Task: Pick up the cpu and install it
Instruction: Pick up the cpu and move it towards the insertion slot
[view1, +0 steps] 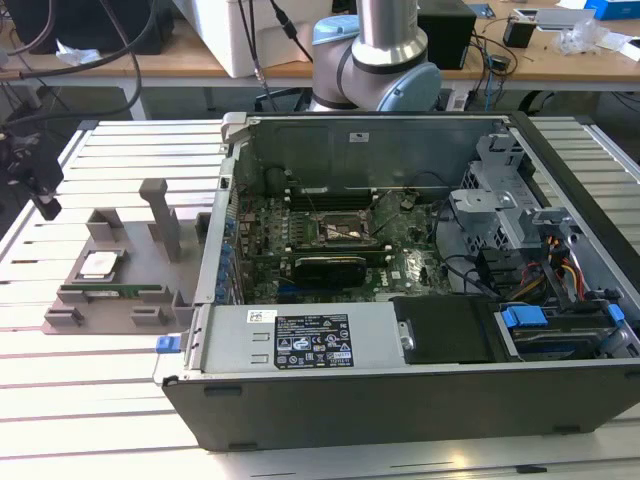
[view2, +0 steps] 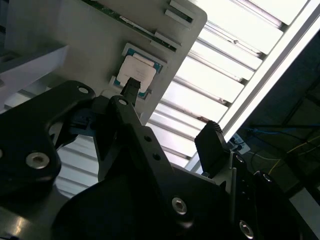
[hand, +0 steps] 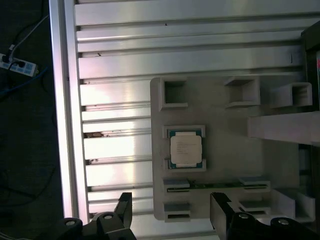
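Slatted desk (view1: 90, 400), open PC case (view1: 420, 300) on it, grey holder (hand: 225, 165) off to the exterior view's left. The cpu (hand: 186, 151) sits flat in a square pocket on that holder, nothing gripping it. Jaws are spread wide and empty, hanging over the holder; in the first wrist view the cpu lies just beyond the tips, centred between them. In the second wrist view one finger (view2: 131, 89) blocks part of the cpu, so clearance is hard to judge.

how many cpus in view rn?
1. The cpu sits in a recess of the grey holder, at the exterior view's left of the case. More may be hidden inside the case.
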